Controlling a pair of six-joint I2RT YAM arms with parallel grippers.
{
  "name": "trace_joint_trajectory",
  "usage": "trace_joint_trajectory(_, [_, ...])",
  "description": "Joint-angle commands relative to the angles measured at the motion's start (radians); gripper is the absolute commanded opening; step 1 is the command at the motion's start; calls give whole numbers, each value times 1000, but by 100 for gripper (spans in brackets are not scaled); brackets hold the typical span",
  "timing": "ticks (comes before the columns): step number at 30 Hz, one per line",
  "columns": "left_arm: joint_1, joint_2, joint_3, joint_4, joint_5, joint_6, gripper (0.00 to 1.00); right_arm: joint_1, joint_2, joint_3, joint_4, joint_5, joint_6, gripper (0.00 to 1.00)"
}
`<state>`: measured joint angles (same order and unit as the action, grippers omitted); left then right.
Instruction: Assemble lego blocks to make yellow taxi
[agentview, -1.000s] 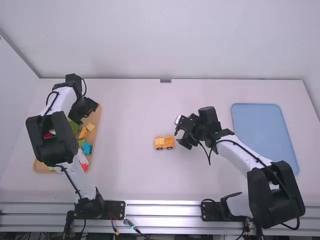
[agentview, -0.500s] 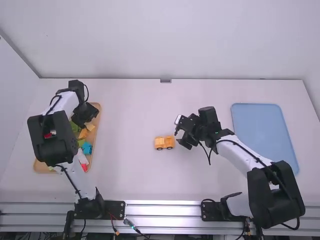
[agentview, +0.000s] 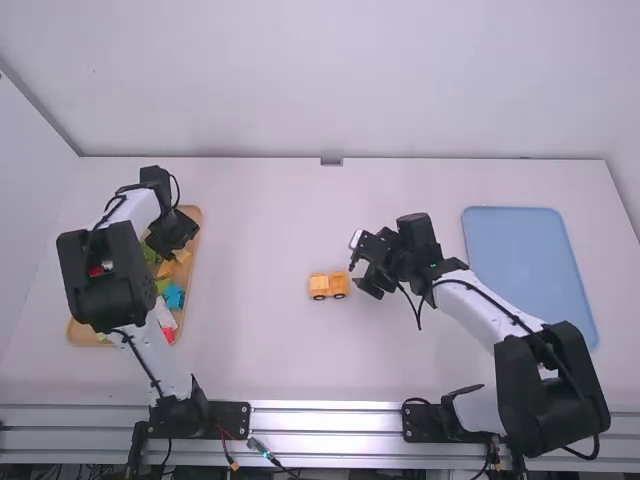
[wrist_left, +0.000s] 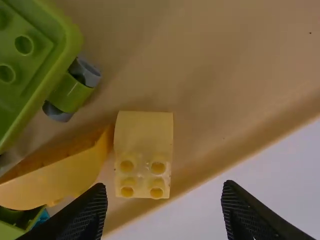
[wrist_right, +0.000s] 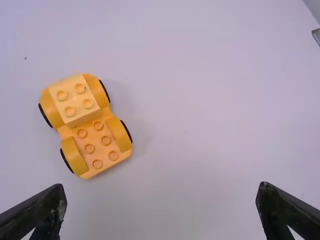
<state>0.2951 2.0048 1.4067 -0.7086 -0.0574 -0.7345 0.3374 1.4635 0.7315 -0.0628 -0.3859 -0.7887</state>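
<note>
Left hand (agentview: 172, 232) open, empty, above the tan tray (wrist_left: 225, 95) at about its one o'clock in high view; pale-yellow curved plastic block (wrist_left: 144, 155) lies in the tray. Right hand (agentview: 362, 268) open, empty; yellow-orange wheeled plastic block car (agentview: 329, 286) on white surface (agentview: 270, 230), nearby at its eight o'clock.
</note>
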Motion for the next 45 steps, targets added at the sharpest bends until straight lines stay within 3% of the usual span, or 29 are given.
trace_joint_trajectory(1, [-7,8,-13,-4,-13,0,61,4,-21,-5,2,-10,7,99])
trace_joint_trajectory(25, [-7,8,-97,134,-48,-2,61,4,-21,-5,-2,-14,7,99])
trace_joint_trajectory(33, [-7,8,-163,229,-34,-2,54,4,-21,-5,-2,-17,7,99])
trace_joint_trajectory(45, [-7,8,-174,246,-41,-2,45,4,-21,-5,-2,-17,7,99])
